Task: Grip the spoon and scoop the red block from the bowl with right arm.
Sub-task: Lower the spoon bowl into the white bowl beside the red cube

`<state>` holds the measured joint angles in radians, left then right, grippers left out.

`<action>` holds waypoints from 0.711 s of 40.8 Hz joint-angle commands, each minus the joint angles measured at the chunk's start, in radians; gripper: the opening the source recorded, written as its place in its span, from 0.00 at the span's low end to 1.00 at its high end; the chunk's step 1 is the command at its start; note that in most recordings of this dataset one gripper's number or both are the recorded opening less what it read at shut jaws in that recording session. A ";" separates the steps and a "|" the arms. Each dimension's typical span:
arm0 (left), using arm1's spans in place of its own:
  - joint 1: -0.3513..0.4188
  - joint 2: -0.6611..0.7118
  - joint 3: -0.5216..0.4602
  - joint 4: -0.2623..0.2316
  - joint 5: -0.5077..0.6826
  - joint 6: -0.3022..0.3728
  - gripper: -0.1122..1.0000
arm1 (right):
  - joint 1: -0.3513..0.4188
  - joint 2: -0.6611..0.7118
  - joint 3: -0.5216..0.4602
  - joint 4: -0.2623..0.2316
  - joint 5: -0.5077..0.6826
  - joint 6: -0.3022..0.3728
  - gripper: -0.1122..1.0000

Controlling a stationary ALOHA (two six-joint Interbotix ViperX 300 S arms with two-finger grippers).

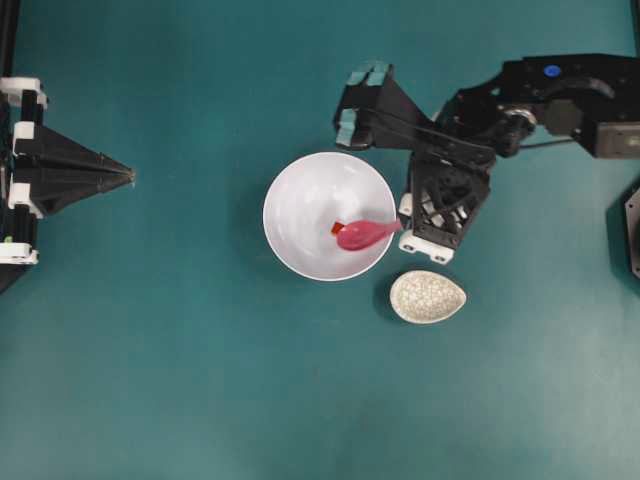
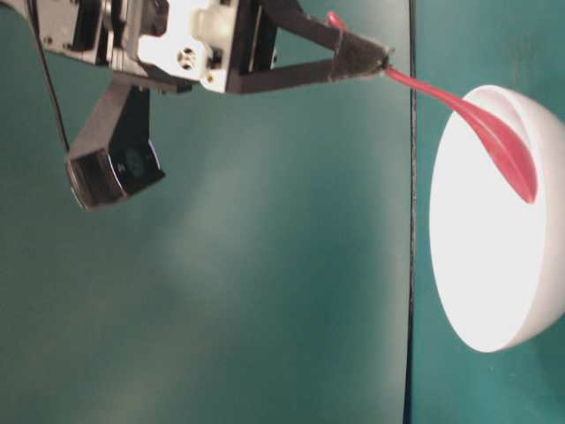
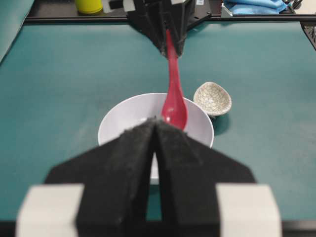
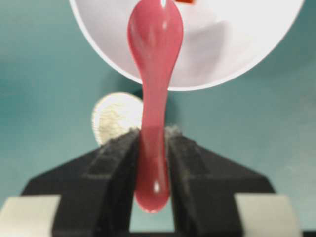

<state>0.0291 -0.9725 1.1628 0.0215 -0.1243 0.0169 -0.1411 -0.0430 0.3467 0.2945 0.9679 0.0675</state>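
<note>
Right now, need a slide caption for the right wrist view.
Right gripper clamps the spoon handle, scoop over the bowl beside the red block.

This looks like a robotics lab bench rather than a kitchen. A plain teal tabletop [image 1: 180, 380] framed by black rails carries only a few test props, with two black robot arms mounted at opposite edges. A yellow container [image 3: 89, 6] and a folded blue cloth [image 3: 256, 7] sit beyond the far rail.
</note>
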 commanded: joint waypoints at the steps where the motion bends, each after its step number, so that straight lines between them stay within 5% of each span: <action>1: -0.002 0.008 -0.020 0.003 -0.009 0.002 0.10 | -0.003 0.005 -0.058 -0.029 0.029 0.002 0.32; 29: -0.002 0.002 -0.020 0.003 -0.011 0.003 0.10 | -0.003 0.055 -0.101 -0.101 0.106 -0.017 0.32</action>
<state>0.0291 -0.9725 1.1628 0.0215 -0.1243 0.0184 -0.1411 0.0215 0.2730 0.1994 1.0784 0.0522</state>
